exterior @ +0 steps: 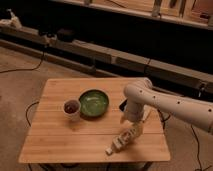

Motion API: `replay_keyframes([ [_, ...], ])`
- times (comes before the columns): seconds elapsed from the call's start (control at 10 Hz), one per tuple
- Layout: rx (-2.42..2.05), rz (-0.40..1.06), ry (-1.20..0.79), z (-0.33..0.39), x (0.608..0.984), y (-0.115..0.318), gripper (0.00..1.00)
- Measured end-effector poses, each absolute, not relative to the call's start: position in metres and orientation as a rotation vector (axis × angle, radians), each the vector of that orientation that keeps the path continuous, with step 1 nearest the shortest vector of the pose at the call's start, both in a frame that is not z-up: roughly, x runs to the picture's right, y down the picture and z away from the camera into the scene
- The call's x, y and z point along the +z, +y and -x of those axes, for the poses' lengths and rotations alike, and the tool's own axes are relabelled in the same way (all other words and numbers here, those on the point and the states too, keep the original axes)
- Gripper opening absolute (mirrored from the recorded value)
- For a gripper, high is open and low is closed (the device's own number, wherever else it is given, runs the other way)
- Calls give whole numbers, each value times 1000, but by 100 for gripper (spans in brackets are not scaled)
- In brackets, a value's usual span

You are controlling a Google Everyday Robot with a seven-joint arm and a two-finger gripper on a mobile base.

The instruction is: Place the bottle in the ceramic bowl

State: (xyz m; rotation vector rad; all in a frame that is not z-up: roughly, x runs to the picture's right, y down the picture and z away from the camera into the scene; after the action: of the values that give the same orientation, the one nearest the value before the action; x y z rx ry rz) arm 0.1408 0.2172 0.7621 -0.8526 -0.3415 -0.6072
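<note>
The bottle point(119, 142) is small, slim and whitish. It lies on its side on the wooden table point(60, 142) near the front right, cap end toward the front edge. The gripper point(132, 129) hangs from the white arm point(165, 102) and sits right at the bottle's upper end, low over the table. The green ceramic bowl point(93, 103) stands empty at the table's middle, left of the gripper and apart from the bottle.
A small white cup point(71, 109) with dark contents stands just left of the bowl. A flat black phone point(122, 105) shows partly behind the arm. Dark shelving and cables run behind the table. The floor surrounds the table edges.
</note>
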Motion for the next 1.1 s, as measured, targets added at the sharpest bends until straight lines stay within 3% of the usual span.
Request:
replay_keyframes([
  [0.9, -619, 732, -299, -152, 771, 238, 66],
  [1.1, -606, 714, -303, -155, 772, 242, 60],
])
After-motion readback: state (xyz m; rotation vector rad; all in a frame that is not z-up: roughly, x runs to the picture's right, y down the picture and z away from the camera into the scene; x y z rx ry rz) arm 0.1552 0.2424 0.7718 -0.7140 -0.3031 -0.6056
